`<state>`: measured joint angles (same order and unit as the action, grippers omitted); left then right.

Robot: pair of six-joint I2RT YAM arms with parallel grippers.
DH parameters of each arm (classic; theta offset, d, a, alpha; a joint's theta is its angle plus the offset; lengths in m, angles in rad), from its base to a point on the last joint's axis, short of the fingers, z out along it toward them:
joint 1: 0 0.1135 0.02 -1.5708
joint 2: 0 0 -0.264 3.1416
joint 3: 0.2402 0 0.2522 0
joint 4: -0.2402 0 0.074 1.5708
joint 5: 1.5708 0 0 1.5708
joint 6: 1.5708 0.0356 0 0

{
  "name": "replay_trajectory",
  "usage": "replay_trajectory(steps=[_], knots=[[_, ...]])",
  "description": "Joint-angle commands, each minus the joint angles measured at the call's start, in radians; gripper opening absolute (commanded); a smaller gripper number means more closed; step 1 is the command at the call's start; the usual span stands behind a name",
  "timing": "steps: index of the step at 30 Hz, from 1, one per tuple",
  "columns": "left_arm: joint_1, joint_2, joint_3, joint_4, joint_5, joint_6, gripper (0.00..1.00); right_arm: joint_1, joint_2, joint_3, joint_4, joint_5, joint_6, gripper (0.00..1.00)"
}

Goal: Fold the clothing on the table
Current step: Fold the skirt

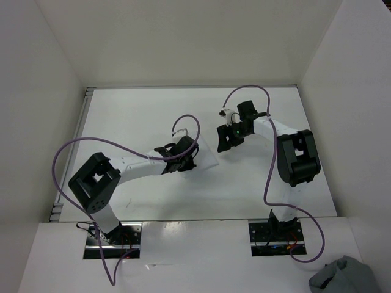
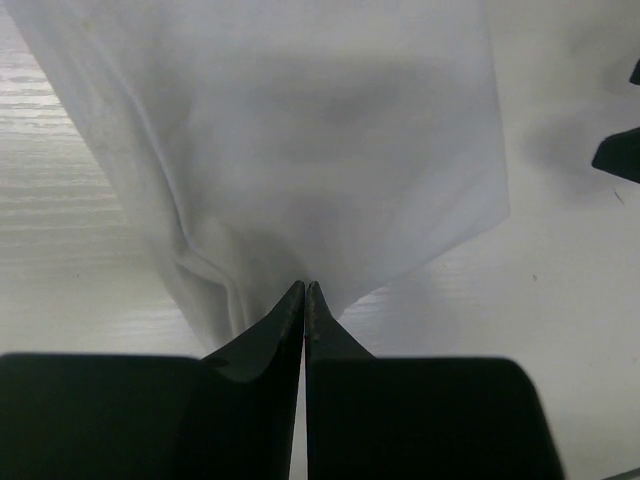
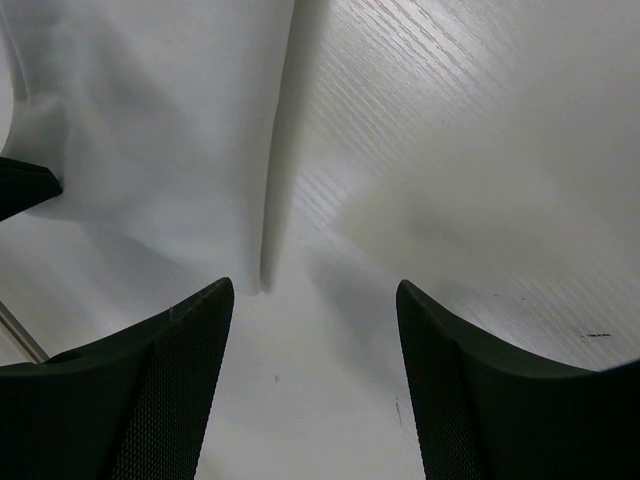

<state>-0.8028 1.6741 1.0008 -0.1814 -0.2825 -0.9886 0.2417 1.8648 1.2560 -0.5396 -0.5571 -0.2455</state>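
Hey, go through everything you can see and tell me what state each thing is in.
clothing: pinched at one edge, wrinkled near the pinch.
left gripper: shut on the clothing.
right gripper: open, empty, beside the clothing's edge.
grey-blue cloth bundle: crumpled, untouched at the near right.

The scene holds one white garment (image 1: 208, 157), one grey-blue cloth bundle (image 1: 345, 278), one table (image 1: 140, 116), two robot arms (image 1: 131, 166) and two purple cables (image 1: 247, 86).
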Motion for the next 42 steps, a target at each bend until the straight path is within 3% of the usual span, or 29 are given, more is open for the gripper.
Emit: replay_trajectory(steps=[1, 9, 24, 34, 37, 38, 41, 42], knots=[[0.001, 0.016, 0.012, -0.043, -0.058, -0.062, 0.06, -0.004, -0.041, 0.011, -0.002, -0.012, -0.018, 0.71], [0.01, 0.015, -0.007, -0.147, -0.112, -0.185, 0.09, -0.004, -0.023, 0.011, -0.002, -0.012, -0.028, 0.71], [0.03, 0.015, -0.111, -0.159, -0.103, -0.34, 0.12, -0.004, -0.023, 0.011, -0.02, -0.012, -0.037, 0.71], [0.03, 0.012, -0.076, -0.242, -0.171, -0.358, 0.12, -0.013, -0.033, 0.011, -0.02, -0.012, -0.037, 0.74], [-0.002, -0.057, -0.016, -0.331, -0.263, -0.349, 0.24, -0.033, -0.059, 0.011, -0.02, -0.012, -0.037, 0.78], [-0.003, -0.076, -0.002, -0.369, -0.274, -0.349, 0.37, -0.033, -0.059, 0.011, -0.02, -0.012, -0.037, 0.82], [-0.003, -0.175, 0.033, -0.394, -0.293, -0.308, 0.6, -0.054, -0.084, 0.002, -0.011, 0.02, -0.009, 0.9], [-0.003, -0.197, 0.045, -0.406, -0.293, -0.299, 0.78, -0.055, -0.096, 0.002, -0.011, 0.035, 0.0, 0.91]])
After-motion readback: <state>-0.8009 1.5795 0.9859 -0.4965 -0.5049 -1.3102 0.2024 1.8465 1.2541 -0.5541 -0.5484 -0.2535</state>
